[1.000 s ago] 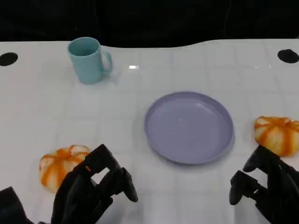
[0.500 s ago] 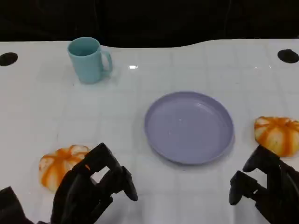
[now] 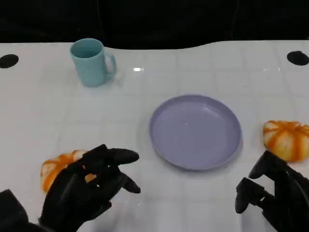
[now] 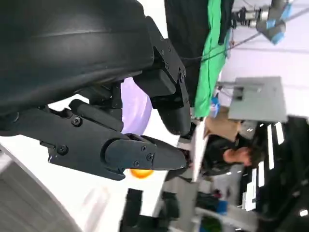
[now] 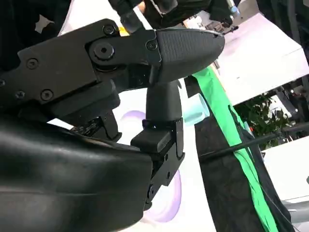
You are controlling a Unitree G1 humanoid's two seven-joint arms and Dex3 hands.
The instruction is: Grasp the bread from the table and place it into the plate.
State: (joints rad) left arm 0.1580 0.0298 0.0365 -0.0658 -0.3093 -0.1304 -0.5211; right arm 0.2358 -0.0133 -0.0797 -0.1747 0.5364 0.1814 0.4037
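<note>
Two breads (image 3: 57, 170) (image 3: 287, 138) flank the plate (image 3: 195, 131); wrist views seemingly show one.

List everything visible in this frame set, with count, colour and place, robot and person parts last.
bread: two, orange with white stripes; one at the table's right edge, one at lower left, partly behind the left hand.
plate: one, lavender, centre of the table, nothing in it.
mug: one, teal, upright at the far left.
table: one, white.
holes: two, black, in the far corners.
person: one, beyond the table, left wrist view.
left hand: black, fingers spread above the left bread.
right hand: black, lower right, holding nothing.
</note>
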